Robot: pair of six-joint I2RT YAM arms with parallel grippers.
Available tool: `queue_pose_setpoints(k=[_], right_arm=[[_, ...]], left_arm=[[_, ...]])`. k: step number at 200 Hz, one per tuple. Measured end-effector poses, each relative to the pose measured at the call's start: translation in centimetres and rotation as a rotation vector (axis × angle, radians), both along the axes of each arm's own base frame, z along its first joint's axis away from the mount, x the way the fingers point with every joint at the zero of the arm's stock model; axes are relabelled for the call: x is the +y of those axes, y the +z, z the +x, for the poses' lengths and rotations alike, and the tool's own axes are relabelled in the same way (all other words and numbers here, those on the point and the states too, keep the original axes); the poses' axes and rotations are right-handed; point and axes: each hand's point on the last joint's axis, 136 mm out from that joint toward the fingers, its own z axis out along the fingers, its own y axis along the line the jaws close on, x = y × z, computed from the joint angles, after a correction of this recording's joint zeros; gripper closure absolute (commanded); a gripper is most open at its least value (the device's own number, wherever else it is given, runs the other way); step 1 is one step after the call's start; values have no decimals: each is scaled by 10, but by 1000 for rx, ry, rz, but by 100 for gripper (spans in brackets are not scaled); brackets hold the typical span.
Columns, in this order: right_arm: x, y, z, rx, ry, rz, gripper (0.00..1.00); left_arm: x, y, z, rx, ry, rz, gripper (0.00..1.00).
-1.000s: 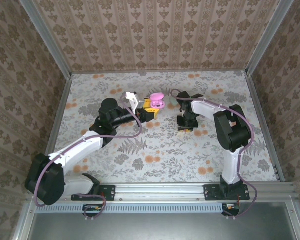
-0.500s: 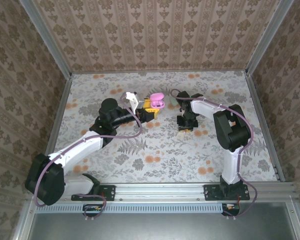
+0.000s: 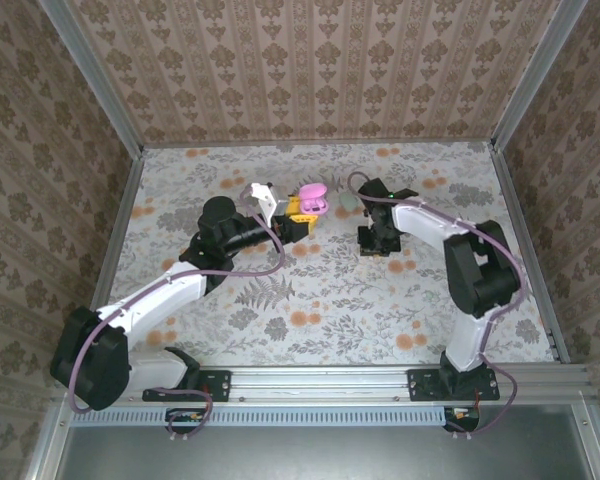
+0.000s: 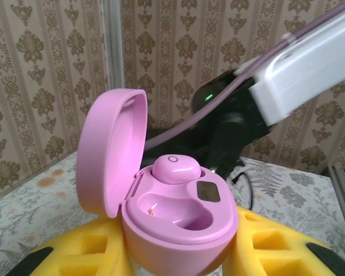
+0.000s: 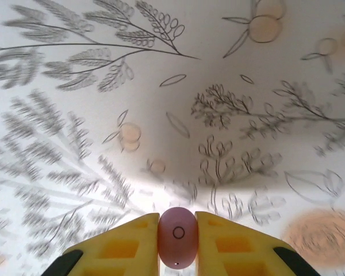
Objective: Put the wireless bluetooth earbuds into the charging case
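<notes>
My left gripper (image 3: 298, 216) is shut on the pink charging case (image 3: 311, 200), held off the table with its lid (image 4: 112, 150) swung open. The case body (image 4: 181, 233) sits between the yellow fingers (image 4: 273, 247) in the left wrist view. One pink earbud (image 4: 175, 168) lies seated in the far socket, and the near socket (image 4: 178, 210) is empty. To the right, my right gripper (image 3: 377, 243) points down over the table. It is shut on a second pinkish-purple earbud (image 5: 177, 237), pinched between its yellow fingers (image 5: 123, 248).
A pale mint-green case (image 3: 348, 204) lies on the floral table (image 3: 310, 290) between the two grippers. The right arm's white link (image 4: 310, 75) crosses behind the held case. Metal rails and papered walls (image 3: 320, 60) close in the table.
The right gripper has closed on the earbud and shifted slightly right, its elbow swinging outward. The left arm and the case have stayed still.
</notes>
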Motion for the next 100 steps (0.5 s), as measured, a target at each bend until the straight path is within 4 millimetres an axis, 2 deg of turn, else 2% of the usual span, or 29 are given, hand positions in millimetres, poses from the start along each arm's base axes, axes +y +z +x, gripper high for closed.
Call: queue_pose_setpoints(k=[23, 58, 100], right_arm=[[2, 55, 7, -155, -19, 64, 78], [5, 127, 4, -334, -31, 155, 78], [27, 214, -13, -519, 12, 309, 78]], left_arm=[[0, -5, 8, 9, 35, 6, 64], [-1, -12, 17, 16, 65, 12, 64], [-3, -15, 24, 10, 79, 6, 64]])
